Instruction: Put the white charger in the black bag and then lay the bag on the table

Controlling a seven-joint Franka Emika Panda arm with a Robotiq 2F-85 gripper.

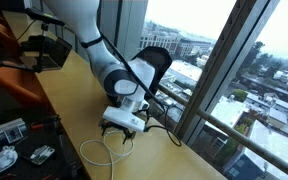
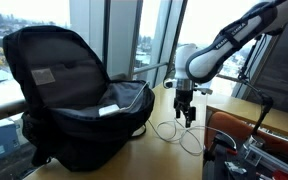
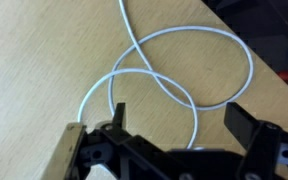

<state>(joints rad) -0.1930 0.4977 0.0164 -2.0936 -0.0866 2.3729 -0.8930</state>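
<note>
1. The black backpack [image 2: 69, 100] sits on the light wooden tabletop [image 2: 152, 148] by the window, its main compartment unzipped and gaping.
2. The white charger [image 2: 168, 130] lies outside the backpack, on the tabletop beside its open mouth. Its thin cable curls in overlapping loops [image 3: 144, 70]; the plug block cannot be made out.
3. The end effector [image 2: 188, 118] hangs just beyond the backpack's open side, pointing straight down over the cable loops [image 1: 96, 152].
4. In the wrist view the end effector [image 3: 179, 125] has its fingers spread wide, with nothing between them but bare wood and a cable loop. It grips nothing.
5. Whether the fingertips touch the cable cannot be told.
</note>
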